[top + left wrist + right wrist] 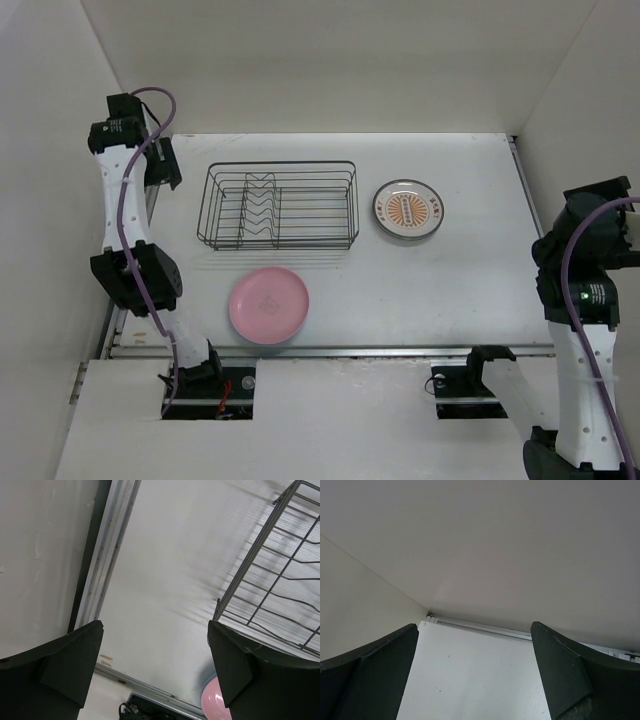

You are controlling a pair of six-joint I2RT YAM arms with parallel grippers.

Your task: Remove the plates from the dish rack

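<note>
The dish rack (280,205), a dark wire basket, stands at mid table with no plate in it. A pink plate (268,305) lies flat in front of it, and an orange-centred plate (408,210) with a dark rim lies to its right. My left gripper (163,168) hovers at the table's far left, open and holding nothing. In the left wrist view the left gripper (155,630) frames bare table, with the rack's end (280,575) at right and the pink plate's edge (215,702) below. My right gripper (598,200) is raised at the right edge, open; the right gripper (474,630) is empty.
White walls close in the table on the left, back and right. A metal rail (107,555) runs along the table's left edge, and another (350,352) runs along the near edge by the arm bases.
</note>
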